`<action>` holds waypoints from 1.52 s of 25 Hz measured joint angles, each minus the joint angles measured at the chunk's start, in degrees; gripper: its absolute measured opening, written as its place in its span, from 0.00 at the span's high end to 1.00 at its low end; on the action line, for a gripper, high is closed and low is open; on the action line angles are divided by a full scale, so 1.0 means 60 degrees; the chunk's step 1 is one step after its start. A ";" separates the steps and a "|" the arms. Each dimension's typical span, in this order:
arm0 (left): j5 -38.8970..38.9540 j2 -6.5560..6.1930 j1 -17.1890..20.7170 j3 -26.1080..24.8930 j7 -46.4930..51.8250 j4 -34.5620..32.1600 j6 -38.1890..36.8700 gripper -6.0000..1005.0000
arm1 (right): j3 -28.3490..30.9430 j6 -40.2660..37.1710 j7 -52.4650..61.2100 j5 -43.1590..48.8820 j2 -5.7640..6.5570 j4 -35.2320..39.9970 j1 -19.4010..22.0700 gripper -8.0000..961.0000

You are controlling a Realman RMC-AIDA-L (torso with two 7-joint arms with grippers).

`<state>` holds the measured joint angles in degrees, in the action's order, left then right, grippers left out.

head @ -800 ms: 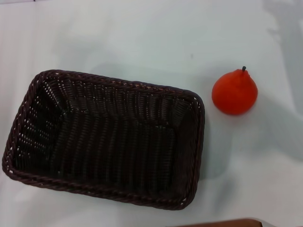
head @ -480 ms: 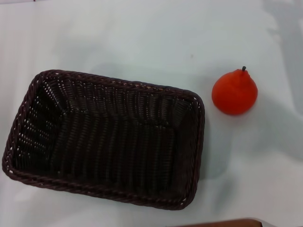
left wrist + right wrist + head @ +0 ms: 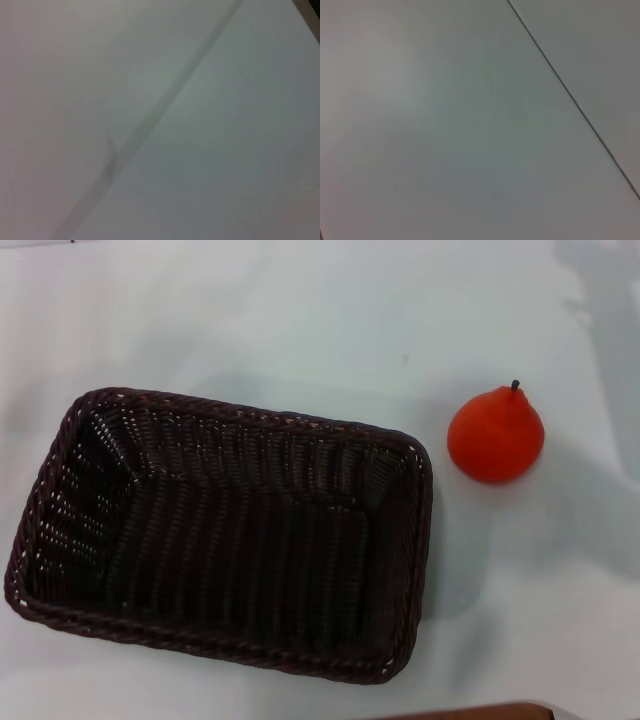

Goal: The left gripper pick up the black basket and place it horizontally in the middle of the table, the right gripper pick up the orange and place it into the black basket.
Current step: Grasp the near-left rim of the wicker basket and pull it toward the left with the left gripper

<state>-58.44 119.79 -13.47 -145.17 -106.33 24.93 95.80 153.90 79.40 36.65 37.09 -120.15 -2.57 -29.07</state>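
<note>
The black basket (image 3: 225, 535) is a large dark woven wicker basket with a braided rim. It lies on the white table (image 3: 300, 320) at the left and middle of the head view, its long side running left to right, slightly skewed, and it is empty. The orange (image 3: 496, 435) is a bright orange-red fruit with a short dark stem. It stands on the table to the right of the basket, apart from it. Neither gripper shows in any view. Both wrist views show only a plain pale surface with a thin line.
A brown edge (image 3: 470, 711) shows at the bottom of the head view, near the table's front. Faint shadows fall on the table at the far right (image 3: 610, 300).
</note>
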 joint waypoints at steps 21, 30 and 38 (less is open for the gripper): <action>-0.8327 -0.1389 -0.0437 0.1650 1.0120 0.7565 0.0408 0.22 | 0.0162 -0.0553 0.0001 0.0001 0.0016 -0.0043 -0.0157 0.25; -0.9891 -0.1306 -0.0761 0.1678 1.1055 0.8362 0.0993 0.22 | 0.0249 -0.0564 0.0001 0.0000 0.0016 -0.0021 -0.0151 0.25; -1.1063 -0.1125 -0.1075 0.1715 1.1218 0.8302 0.1128 0.22 | 0.0264 -0.0585 0.0000 0.0000 0.0016 0.0005 -0.0149 0.25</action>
<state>-124.82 113.04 -19.92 -134.88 -39.03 74.74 102.57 155.48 75.89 36.65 37.09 -120.06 -2.54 -29.97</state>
